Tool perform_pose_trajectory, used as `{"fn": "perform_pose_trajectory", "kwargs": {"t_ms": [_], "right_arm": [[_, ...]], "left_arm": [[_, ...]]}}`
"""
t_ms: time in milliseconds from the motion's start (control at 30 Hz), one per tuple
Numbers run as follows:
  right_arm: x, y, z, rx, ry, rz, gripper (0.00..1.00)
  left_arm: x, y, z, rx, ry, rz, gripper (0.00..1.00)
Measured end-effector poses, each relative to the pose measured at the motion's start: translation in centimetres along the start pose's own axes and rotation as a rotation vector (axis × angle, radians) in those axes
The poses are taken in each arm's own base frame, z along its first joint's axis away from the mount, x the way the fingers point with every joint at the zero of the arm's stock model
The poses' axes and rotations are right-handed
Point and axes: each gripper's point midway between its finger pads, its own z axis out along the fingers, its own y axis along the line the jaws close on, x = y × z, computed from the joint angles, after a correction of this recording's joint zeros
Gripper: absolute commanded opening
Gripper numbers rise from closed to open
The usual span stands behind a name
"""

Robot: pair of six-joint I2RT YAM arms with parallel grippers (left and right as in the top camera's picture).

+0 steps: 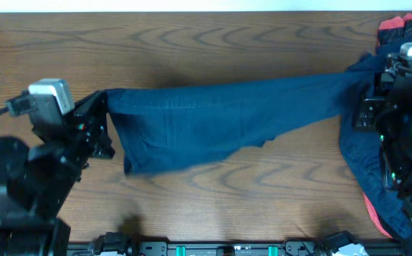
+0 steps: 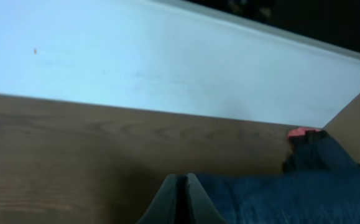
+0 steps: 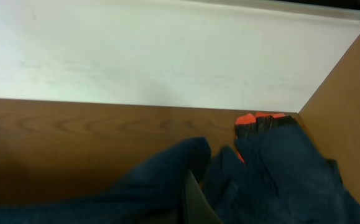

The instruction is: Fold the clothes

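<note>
Navy garment stretched between left gripper and right gripper — both clamped.

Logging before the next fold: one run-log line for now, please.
left hand: shut on navy garment | right hand: shut on navy garment | garment: stretched between hands over wooden table | clothes pile: right side

No legible text or labels.

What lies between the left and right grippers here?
A navy garment spans the whole stretch, held out from the left gripper to the right gripper; the overhead view shows it.
</note>
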Motion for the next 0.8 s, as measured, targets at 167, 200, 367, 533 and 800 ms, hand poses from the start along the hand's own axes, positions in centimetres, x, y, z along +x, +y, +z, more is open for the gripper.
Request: {"fn": "perform_pose_trajectory", "kwargs": {"t_ms": [167, 200, 367, 533, 800], "right_arm": [[1.6, 0.7, 4.5, 0.036, 0.108, -0.047, 0.01], [2.1, 1.0, 6.0, 0.044, 0.137, -0.055, 0.01], [5.3, 2.4, 15.4, 0.053, 0.27, -0.064, 0.01], [8.2, 3.0, 25.0, 0.019, 0.298, -0.013, 0.01], [9.4, -0.6, 29.2, 0.046, 0.322, 0.049, 0.01]], "left_arm": [[0.9, 2.3, 5.9, -0.031, 0.098, -0.052, 0.06], [1.1, 2.8, 7.4, -0.035, 0.115, -0.06, 0.06], [2.1, 5.6, 17.0, -0.001, 0.156, -0.078, 0.06], [5.7, 8.4, 25.3, 0.032, 0.217, -0.165, 0.06], [6.0, 8.1, 31.8, 0.149, 0.3, -0.328, 0.05]]}}
